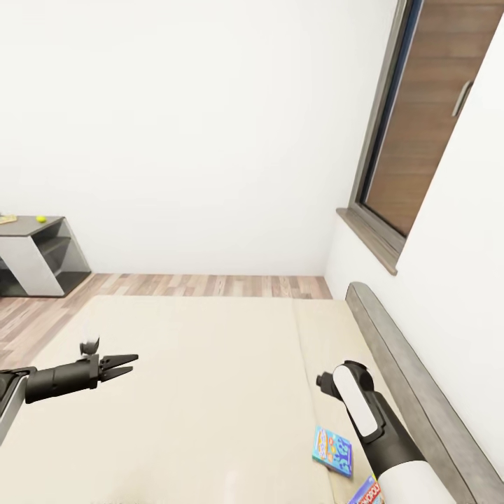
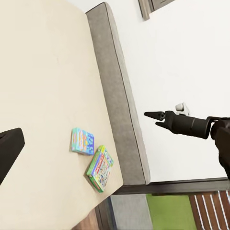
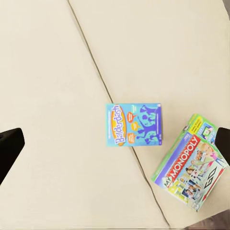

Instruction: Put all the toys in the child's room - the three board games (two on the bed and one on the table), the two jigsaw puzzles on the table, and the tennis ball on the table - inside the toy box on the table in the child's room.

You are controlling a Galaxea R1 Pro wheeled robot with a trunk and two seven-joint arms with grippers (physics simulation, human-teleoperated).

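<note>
Left tool (image 1: 129,364) hung over the bed (image 1: 210,392), fingers wide open, holding nothing. Right tool's fingers were wide open too. Blue board game (image 3: 134,124) and Monopoly box (image 3: 191,163) lay below the right tool, just apart, Monopoly partly cropped in head view

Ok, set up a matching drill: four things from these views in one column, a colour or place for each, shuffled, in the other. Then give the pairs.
Things:
1. Balderdash box
2. Monopoly box
3. tennis ball
4. headboard

Descriptions:
A. on the grey shelf unit by the far wall
B. grey, along the bed's edge by the wall
C. blue, lying across the mattress seam
D. green-edged, tilted, beside the blue box

Pairs: 1-C, 2-D, 3-A, 4-B
</note>
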